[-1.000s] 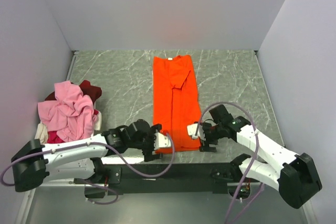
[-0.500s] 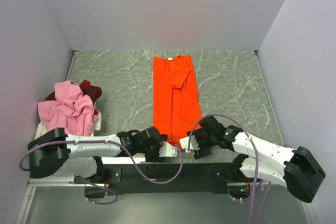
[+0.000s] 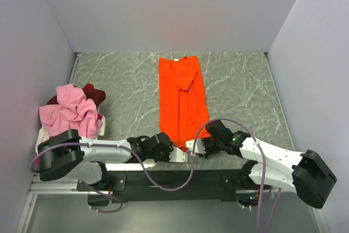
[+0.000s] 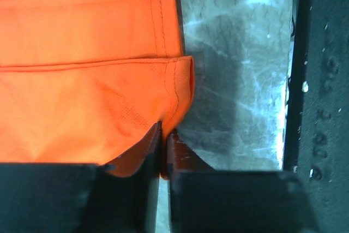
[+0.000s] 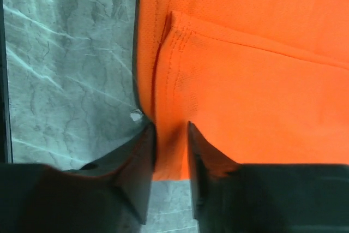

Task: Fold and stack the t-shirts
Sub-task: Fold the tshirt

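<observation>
Since the orange t-shirt (image 3: 181, 99) lies as a long strip on the worktop (image 3: 240, 85), hem toward you, the top view puts both arms at its near corners, I judge for a lengthwise fold. Left wrist: your left end effector (image 4: 163, 135) is pinched almost shut on the hem corner. Right wrist: the right end effector (image 5: 170, 135) is narrowly parted with hem cloth between its fingers, probably gripped.
</observation>
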`<act>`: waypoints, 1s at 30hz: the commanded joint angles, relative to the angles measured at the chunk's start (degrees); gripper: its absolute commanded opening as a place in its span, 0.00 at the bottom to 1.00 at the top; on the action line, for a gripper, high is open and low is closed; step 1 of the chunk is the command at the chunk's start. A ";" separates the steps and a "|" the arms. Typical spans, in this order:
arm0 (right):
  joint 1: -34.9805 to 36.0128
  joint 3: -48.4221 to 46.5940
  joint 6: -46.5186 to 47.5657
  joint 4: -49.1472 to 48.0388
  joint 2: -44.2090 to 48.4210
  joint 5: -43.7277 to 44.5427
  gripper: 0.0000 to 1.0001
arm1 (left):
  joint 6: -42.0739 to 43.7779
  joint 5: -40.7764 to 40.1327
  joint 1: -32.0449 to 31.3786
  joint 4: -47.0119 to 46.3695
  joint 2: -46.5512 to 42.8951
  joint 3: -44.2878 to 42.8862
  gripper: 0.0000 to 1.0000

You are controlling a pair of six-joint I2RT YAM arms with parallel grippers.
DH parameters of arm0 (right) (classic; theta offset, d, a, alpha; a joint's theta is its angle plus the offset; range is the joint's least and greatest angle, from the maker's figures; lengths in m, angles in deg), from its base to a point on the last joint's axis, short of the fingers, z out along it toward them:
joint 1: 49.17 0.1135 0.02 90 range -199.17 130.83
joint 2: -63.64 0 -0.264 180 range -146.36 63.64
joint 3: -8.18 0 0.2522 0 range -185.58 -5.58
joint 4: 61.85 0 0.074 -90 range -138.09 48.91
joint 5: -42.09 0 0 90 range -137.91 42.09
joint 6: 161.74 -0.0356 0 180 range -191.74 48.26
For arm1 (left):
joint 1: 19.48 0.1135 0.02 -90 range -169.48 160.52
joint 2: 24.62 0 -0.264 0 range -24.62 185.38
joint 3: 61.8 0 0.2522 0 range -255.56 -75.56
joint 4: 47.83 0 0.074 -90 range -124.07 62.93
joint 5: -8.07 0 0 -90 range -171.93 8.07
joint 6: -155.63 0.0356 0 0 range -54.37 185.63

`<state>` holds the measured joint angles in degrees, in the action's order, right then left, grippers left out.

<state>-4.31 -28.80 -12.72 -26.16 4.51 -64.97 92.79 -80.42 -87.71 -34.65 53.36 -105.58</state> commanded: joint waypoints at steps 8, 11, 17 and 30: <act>0.05 -3.14 -3.21 1.62 -1.95 -0.43 0.00 | 1.32 -0.56 -0.15 3.74 -3.71 2.86 0.00; 0.05 -3.49 -3.39 1.97 -2.13 -0.69 0.00 | 1.32 0.15 -0.24 4.18 -3.97 2.77 0.00; -2.14 -5.77 -5.76 3.63 -1.08 -4.45 0.00 | 2.02 -0.55 0.02 4.27 -6.87 2.86 0.00; -18.20 -29.74 -9.72 8.39 -15.55 -6.76 0.00 | 10.44 12.45 24.35 -0.90 -3.13 -7.14 0.00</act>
<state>-17.44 -51.51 -21.59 -19.30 -7.16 -70.85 98.78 -73.60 -68.43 -31.44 45.81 -107.97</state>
